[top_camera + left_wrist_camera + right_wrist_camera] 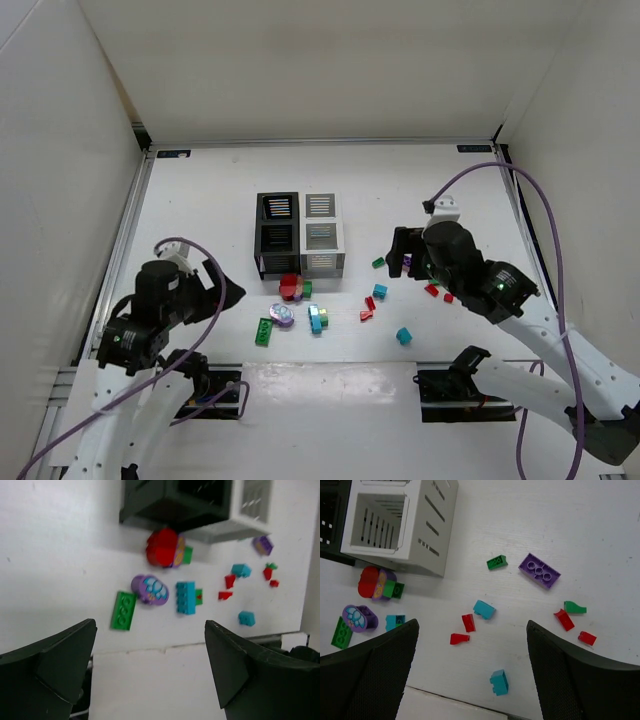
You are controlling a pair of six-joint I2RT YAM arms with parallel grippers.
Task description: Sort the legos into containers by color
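Observation:
The containers [324, 262] stand as a two-by-two block at mid table, black bins on the left and white on the right; no bricks show in them. The legos lie scattered in front: a red and purple cluster [291, 287], a green plate [123, 610], a purple round piece [149, 589], teal bricks [499, 682], small red bricks [468, 622] and a purple plate [539, 570]. My left gripper [150, 624] hangs open over the near table, short of the green plate. Above the red and teal bricks, my right gripper [472, 624] hovers open and holds nothing.
White walls enclose the table on three sides. A seam [165, 650] crosses the near table just in front of the bricks. The arm bases and their cables [540, 210] sit at the near edge.

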